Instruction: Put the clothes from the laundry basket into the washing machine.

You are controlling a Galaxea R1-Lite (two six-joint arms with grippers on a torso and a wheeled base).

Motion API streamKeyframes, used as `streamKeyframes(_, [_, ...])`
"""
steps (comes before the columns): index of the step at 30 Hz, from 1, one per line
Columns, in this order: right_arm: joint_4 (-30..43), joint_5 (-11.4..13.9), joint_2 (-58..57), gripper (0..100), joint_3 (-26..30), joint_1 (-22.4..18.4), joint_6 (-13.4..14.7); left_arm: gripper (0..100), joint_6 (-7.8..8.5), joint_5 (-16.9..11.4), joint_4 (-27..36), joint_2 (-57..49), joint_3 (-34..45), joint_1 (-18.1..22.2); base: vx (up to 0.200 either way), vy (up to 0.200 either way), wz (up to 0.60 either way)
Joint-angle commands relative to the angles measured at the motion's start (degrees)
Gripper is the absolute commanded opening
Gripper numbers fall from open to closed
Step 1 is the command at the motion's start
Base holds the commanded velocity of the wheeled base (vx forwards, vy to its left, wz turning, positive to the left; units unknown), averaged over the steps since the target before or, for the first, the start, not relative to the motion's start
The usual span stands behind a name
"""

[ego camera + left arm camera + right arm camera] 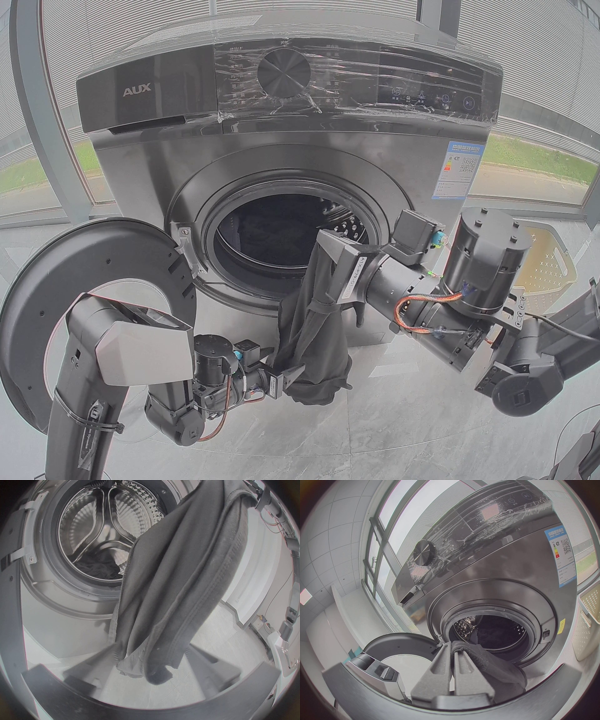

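Observation:
The washing machine stands with its round door swung open to the left. A dark grey garment hangs in front of the drum opening's lower right edge. My right gripper is shut on its top edge, seen close up with the right gripper pinching the garment. Lower down, my left gripper is open at the garment's bottom. In the left wrist view the garment hangs between the spread fingers of the left gripper. Dark clothes lie inside the drum.
A beige perforated laundry basket stands on the floor to the right of the machine, also seen as the basket. The open door takes up the space on the left. Grey tiled floor lies in front of the machine.

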Motion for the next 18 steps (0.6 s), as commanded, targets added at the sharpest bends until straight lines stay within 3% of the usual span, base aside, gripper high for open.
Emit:
streamKeyframes(1, [0.0, 0.0, -0.5, 0, 0.7, -0.2, -0.1, 0, 0.01, 0.1, 0.0, 1.1, -0.9, -0.1, 0.000, 0.000, 0.00])
streamKeyframes(7, [0.1, 0.0, -0.7, 0, 1.8, -1.2, -0.1, 0, 0.28, 0.7, -0.1, -2.0, 0.6, -0.1, 0.000, 0.000, 0.00])
streamKeyframes(14, [0.1, 0.2, -2.1, 0, 7.5, -5.5, 0.1, 0, -0.16, -0.3, 0.0, -23.1, 13.2, -0.2, 0.000, 0.000, 0.00])
streamKeyframes(18, [0.2, 1.2, -4.6, 0, 12.4, -6.2, 3.0, 0, -0.78, -2.3, 0.1, -35.4, 20.4, -0.2, 0.000, 0.000, 0.00])
